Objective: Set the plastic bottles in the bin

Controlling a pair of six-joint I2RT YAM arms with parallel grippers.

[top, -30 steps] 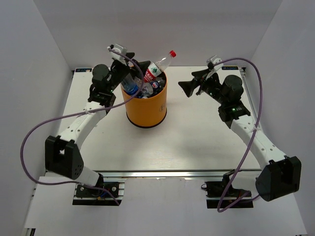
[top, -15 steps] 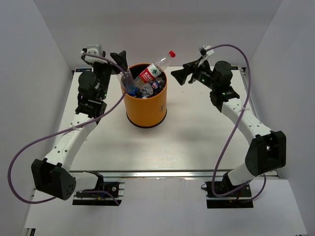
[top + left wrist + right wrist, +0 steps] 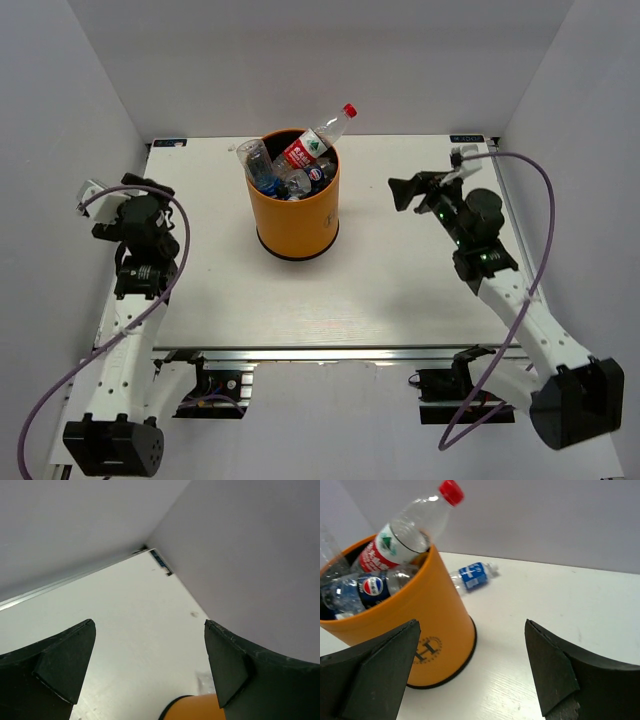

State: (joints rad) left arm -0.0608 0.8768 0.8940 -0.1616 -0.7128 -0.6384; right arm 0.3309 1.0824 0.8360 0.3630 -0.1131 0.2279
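The orange bin (image 3: 296,215) stands on the table at centre back, and in the right wrist view the bin (image 3: 415,625) fills the left. Several plastic bottles stick out of it: a red-capped, red-labelled one (image 3: 318,140) (image 3: 407,532), a blue-labelled one (image 3: 367,587) and a clear one (image 3: 252,158). Another blue-labelled bottle (image 3: 472,575) lies on the table beyond the bin, hidden in the top view. My left gripper (image 3: 150,195) (image 3: 149,625) is open at the table's left edge, empty. Right of the bin, my right gripper (image 3: 398,193) (image 3: 472,625) is open and empty, facing it.
White walls close in the table (image 3: 400,290) at the left, back and right. The left wrist view shows a far table corner with a blue tag (image 3: 161,562) and the bin's base (image 3: 200,707) low between the fingers. Purple cables (image 3: 540,230) loop off both arms.
Both arms have drawn back from the bin's rim. The left one swung out to the table's left edge, the right one back toward the right. Both grippers stayed open.
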